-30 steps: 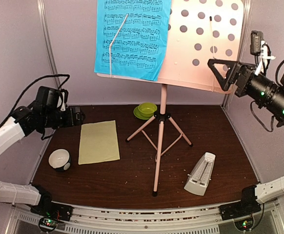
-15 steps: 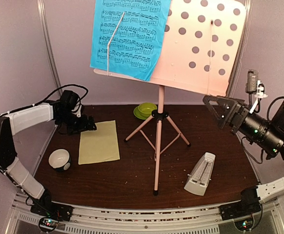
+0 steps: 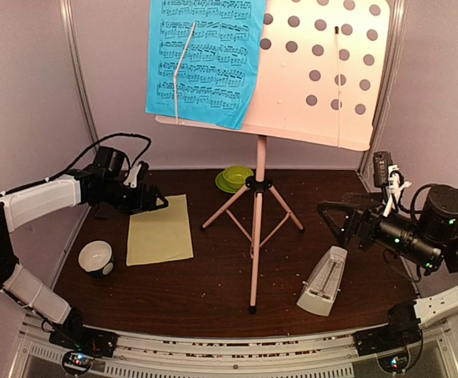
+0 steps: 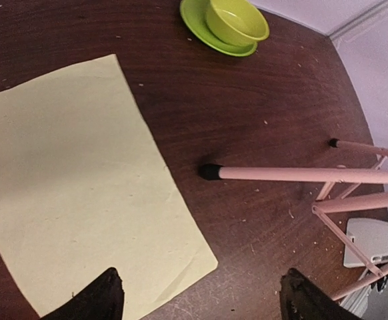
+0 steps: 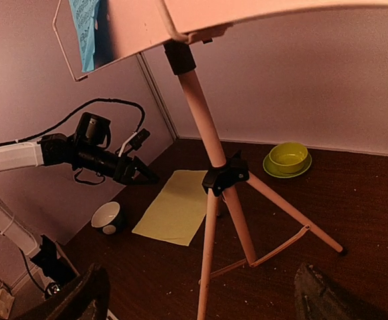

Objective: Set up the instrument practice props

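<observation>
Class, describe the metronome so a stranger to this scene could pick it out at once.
Find the tall pink music stand in the middle. Right of its nearest leg stands the metronome. It alone is a white pyramid; the bowl is round, the yellow sheet flat.

even soft light from above, slight pink cast. dark brown wooden tabletop (image 3: pixel 213 276) carries only faint shadows. right wrist view dimmer; wrist views bowed at edges, lower corners blurred.

Green cup (image 3: pixel 238 174) upright on matching saucer (image 3: pixel 223 187), far-centre of dark wooden table (image 3: pixel 205 287). White-and-black bowl (image 3: pixel 96 257) upright near left edge, well apart from cup. Pale specks scattered over tabletop. Lilac walls (image 3: pixel 24 79) behind.
</observation>
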Controlling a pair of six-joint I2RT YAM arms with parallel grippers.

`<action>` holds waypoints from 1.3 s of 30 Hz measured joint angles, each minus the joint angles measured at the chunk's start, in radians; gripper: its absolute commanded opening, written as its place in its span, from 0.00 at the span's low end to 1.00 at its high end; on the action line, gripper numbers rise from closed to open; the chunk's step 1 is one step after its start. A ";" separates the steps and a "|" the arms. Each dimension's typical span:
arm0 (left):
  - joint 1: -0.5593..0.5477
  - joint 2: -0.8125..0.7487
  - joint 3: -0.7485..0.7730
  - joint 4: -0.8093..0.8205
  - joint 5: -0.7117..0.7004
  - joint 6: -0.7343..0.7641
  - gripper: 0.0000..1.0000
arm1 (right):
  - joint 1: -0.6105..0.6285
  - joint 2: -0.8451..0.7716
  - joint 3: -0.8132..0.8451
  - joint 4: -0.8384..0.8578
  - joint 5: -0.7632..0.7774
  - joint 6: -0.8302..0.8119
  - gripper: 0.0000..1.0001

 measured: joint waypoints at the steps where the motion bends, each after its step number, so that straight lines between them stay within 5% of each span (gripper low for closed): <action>1: -0.018 0.003 -0.009 0.017 0.012 0.000 0.80 | 0.000 0.008 -0.003 -0.002 0.004 0.019 0.96; 19: -0.246 0.285 0.025 0.256 0.108 -0.089 0.63 | -0.133 0.399 -0.143 0.166 -0.169 0.279 0.92; 29: -0.248 0.397 0.104 0.362 0.105 -0.171 0.56 | -0.357 0.362 -0.239 0.239 -0.280 0.322 0.89; 39: -0.251 0.440 0.108 0.406 0.098 -0.231 0.53 | -0.515 0.246 -0.149 0.101 -0.341 0.260 0.88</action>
